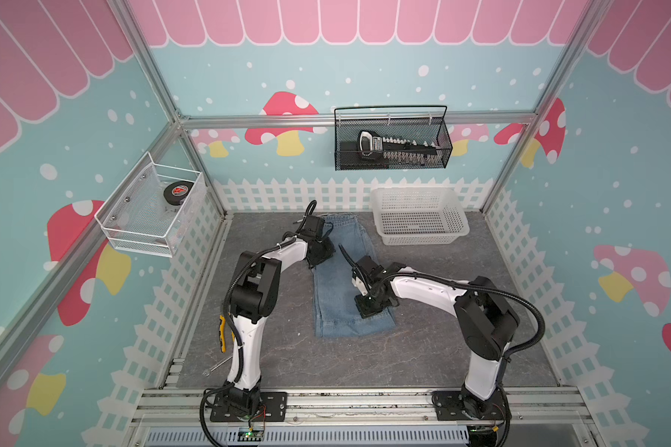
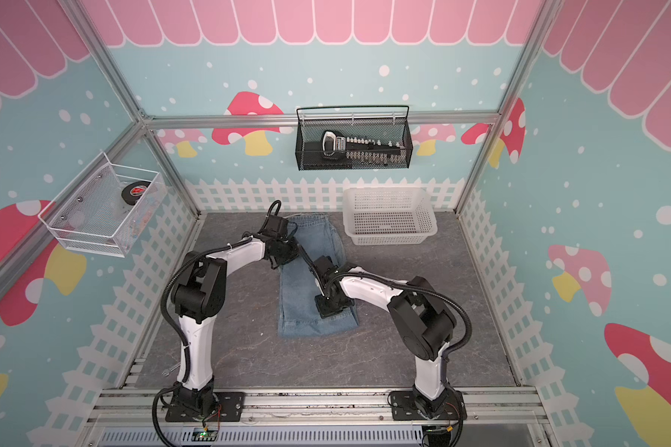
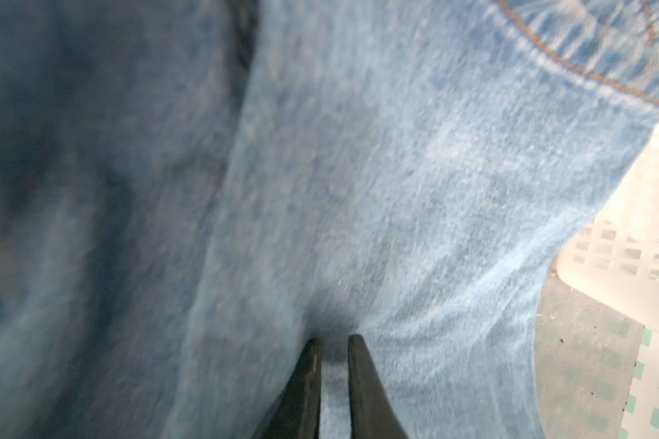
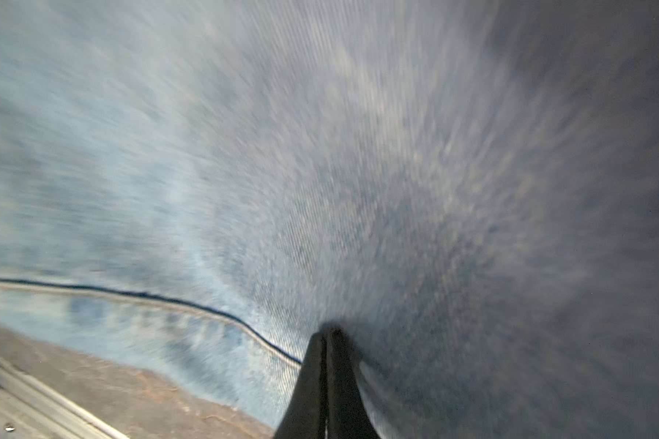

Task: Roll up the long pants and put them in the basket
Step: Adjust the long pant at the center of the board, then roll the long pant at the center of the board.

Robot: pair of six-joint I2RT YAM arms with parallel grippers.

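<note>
Near long pants hem, open tabletop

Left arm and right arm: white shells, black joints, black corrugated cable conduit, black bolted base plates. Left hand and right hand: dark tapered fingers.

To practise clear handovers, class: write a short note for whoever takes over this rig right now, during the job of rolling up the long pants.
Left end effector: nearly closed, pinching denim in the far half of the long pants.
Right end effector: shut, tips pressed against the denim near the hem.
Long pants: folded lengthwise, lying flat on the grey table, hem toward the arm bases, white basket beside the far end.
Done: the lengthwise fold only.
Left: no roll is visible yet, so the whole roll-up remains.
</note>
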